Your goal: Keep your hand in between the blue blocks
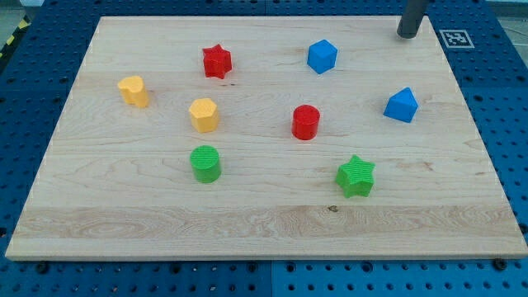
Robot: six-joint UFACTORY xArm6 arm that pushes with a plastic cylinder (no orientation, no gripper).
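Two blue blocks lie on the wooden board (264, 214). A blue cube-like block (322, 56) sits near the view's top, right of centre. A blue wedge-shaped block (401, 106) sits lower and further to the view's right. My tip (407, 35) is the lower end of a dark rod at the view's top right, near the board's top edge. It stands above the wedge block and to the right of the cube-like block, touching neither.
A red star (217, 61), a red cylinder (305, 122), two yellow blocks (133, 91) (203, 115), a green cylinder (205, 163) and a green star (355, 176) lie on the board. A marker tag (454, 38) sits on the blue pegboard beyond the board's top right corner.
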